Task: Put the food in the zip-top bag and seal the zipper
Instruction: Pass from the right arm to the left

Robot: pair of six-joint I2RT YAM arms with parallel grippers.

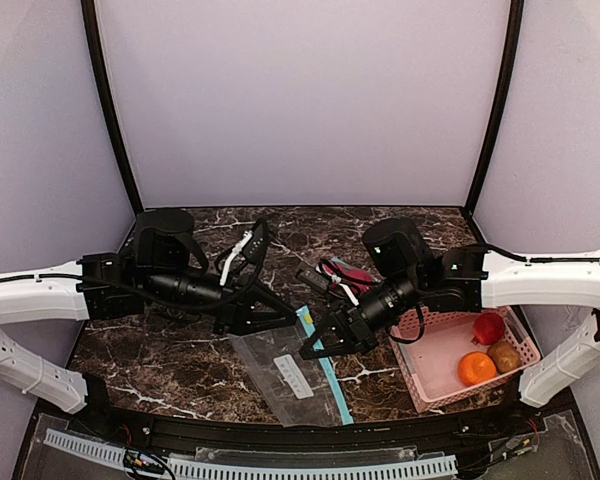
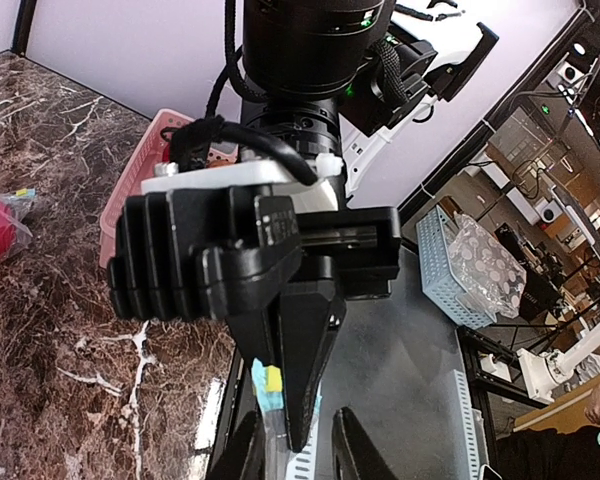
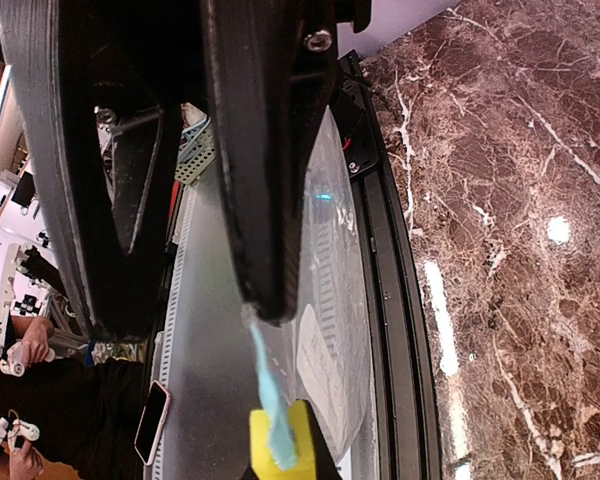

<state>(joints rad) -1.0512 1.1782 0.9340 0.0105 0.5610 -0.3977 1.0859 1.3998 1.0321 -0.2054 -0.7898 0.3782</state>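
Pink basket (image 1: 435, 362) holds orange fruit (image 1: 476, 368), red fruit (image 1: 489, 328); zip-top bag (image 1: 285, 375) lies alongside.

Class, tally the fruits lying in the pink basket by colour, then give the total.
Red fruit: 1
Orange fruit: 1
Brown fruit: 1
Total in the pink basket: 3
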